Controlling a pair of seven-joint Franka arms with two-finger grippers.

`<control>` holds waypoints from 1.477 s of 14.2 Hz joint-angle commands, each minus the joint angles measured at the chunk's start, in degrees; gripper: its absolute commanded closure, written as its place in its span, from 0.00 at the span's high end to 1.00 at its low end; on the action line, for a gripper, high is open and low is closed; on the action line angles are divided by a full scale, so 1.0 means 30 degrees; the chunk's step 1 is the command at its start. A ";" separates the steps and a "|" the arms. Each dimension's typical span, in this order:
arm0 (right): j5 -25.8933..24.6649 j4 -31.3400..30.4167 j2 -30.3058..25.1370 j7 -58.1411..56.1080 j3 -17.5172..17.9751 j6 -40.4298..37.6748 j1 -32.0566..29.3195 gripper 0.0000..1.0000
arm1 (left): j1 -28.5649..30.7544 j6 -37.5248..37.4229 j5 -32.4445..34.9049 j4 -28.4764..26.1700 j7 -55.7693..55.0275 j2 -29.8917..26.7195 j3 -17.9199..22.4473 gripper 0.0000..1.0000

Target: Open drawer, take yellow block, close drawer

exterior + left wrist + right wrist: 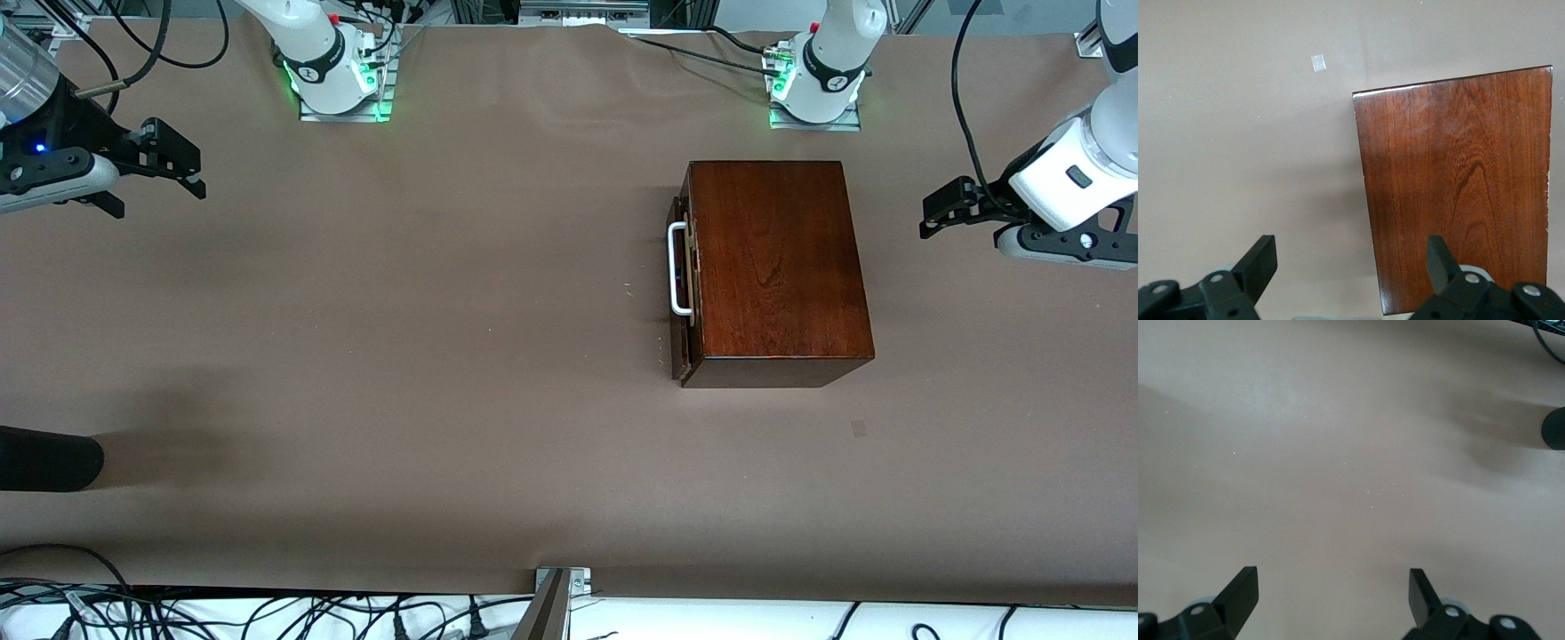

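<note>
A shiny dark red-brown wooden box (773, 267) sat on the brown counter (400, 356), in the upper right part of the front view, toward the left arm's end of the counter; the drawer (683, 289) was in the side of the box that faced the right arm's end, and it looked pushed almost all the way in, with only its dark front showing; its white handle (677, 268) stood out from that front; the yellow block could not be seen in any picture. The left gripper (933, 213) hung in the air at the right edge of the front view, over the bare counter beside the box, and its fingers (1441, 257) were spread apart with nothing between them; in the left wrist view the top of the box filled the space near one finger, and a small pale square mark (1317, 63) lay on the counter near the box. The right gripper (182, 164) hung at the upper left of the front view, over bare counter well apart from the box; its fingers (1241, 590) were spread wide too, and held nothing; a dark round thing (44, 458) poked in at the lower left edge of the front view.
</note>
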 commanded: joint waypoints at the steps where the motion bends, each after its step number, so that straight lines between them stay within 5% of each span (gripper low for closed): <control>1: -0.0242 0.0037 -0.0131 0.0308 0.0099 -0.0221 -0.0127 1.00 | -0.0125 -0.0318 0.0232 0.0161 0.0054 0.0058 -0.0191 1.00; 11: -0.0242 0.0037 -0.0161 0.0337 0.0099 -0.0221 -0.0127 1.00 | -0.0125 -0.0551 0.0203 0.0015 0.0084 0.0087 -0.0718 1.00; 15: -0.0242 0.0037 -0.0161 0.0308 0.0099 -0.0221 -0.0127 1.00 | -0.0125 -0.0377 0.0203 0.0044 -0.1140 0.0408 -0.2530 1.00; 21: -0.0242 0.0037 -0.0131 0.0337 0.0099 -0.0221 -0.0127 1.00 | -0.0154 0.0470 0.0408 0.0015 -0.8661 0.1258 -0.6894 1.00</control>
